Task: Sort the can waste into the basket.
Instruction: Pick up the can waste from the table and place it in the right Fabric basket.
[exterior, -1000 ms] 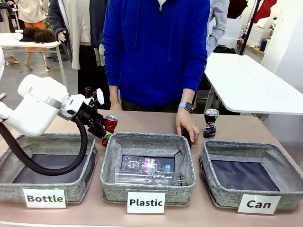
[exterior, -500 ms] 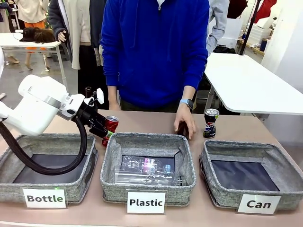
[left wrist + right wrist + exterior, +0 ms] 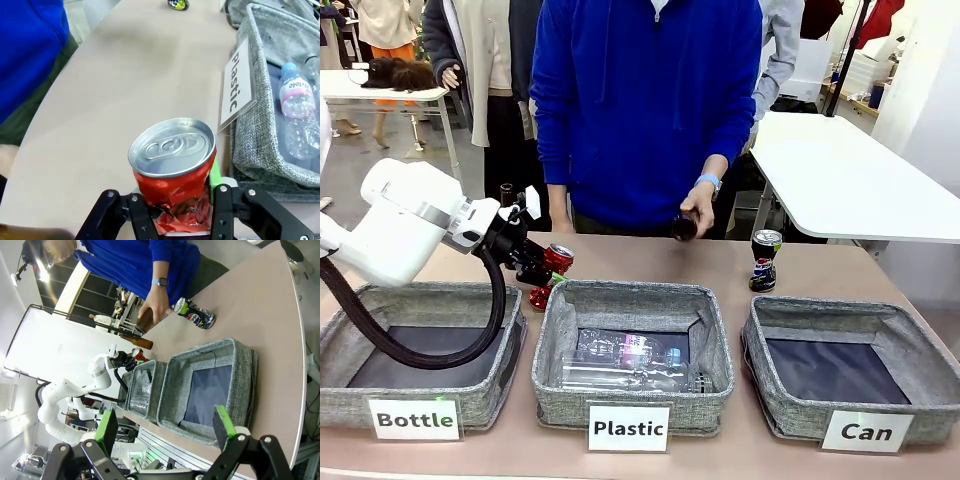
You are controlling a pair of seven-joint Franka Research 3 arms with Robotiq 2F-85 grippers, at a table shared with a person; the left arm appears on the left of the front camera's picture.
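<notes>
My left claw [image 3: 542,278] pinches the crushed red metal can [image 3: 553,262] at left of centre, just beside the grey fabric "Plastic" basket [image 3: 620,292] at its far corner. The left wrist view shows bare tabletop [image 3: 125,75] beyond. In the right wrist view my right claw [image 3: 165,425] gapes wide at bottom centre, the square grey fabric "Can" basket [image 3: 235,385] above it and the dark crushed can [image 3: 195,314] behind that.
</notes>
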